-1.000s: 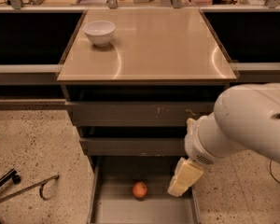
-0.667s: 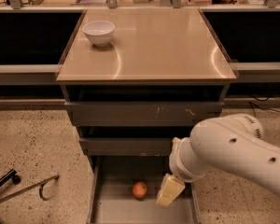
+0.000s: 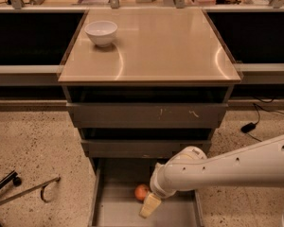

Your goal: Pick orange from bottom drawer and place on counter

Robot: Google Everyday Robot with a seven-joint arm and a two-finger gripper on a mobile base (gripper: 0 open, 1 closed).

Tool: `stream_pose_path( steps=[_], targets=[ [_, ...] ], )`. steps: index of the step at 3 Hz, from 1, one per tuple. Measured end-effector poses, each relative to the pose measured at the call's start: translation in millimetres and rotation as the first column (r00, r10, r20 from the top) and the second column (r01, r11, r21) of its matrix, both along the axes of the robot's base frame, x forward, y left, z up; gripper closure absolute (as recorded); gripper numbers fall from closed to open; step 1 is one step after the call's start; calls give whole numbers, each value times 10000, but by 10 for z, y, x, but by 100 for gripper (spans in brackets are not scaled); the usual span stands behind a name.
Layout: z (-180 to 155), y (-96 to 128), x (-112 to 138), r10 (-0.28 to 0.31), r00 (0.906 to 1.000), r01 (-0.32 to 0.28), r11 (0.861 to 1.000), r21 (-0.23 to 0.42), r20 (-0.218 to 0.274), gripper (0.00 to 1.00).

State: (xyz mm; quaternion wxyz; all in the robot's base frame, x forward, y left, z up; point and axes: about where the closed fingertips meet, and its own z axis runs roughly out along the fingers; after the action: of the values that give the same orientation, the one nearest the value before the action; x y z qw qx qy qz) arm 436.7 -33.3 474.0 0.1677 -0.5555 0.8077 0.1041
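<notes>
The orange [image 3: 141,191] lies on the floor of the open bottom drawer [image 3: 118,212], near its middle. My gripper [image 3: 150,205] hangs inside the drawer just right of the orange and slightly nearer the front, almost touching it. The white arm [image 3: 236,163] reaches in from the right over the drawer's right rail. The tan counter [image 3: 156,46] tops the cabinet above the two shallower grey drawers [image 3: 146,115].
A white bowl [image 3: 101,32] stands on the counter's back left corner. Dark side shelves flank the cabinet. A black cable and plug [image 3: 250,126] lie on the speckled floor at right. A metal frame [image 3: 26,190] lies on the floor at left.
The arm has swung left and stretched out lower, bringing the gripper from the drawer's right side down next to the orange. The orange has not moved.
</notes>
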Motion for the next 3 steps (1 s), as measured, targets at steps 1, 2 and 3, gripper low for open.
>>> stream_pose_path(
  steps=[1, 2, 3],
  targets=[
    [0, 0, 0, 0, 10000, 0, 10000, 0, 0, 0],
    [-199, 194, 72, 518, 9987, -517, 9984, 243, -24, 0],
    [-413, 424, 145, 1100, 9939, -1101, 9925, 537, 53, 0]
  ],
)
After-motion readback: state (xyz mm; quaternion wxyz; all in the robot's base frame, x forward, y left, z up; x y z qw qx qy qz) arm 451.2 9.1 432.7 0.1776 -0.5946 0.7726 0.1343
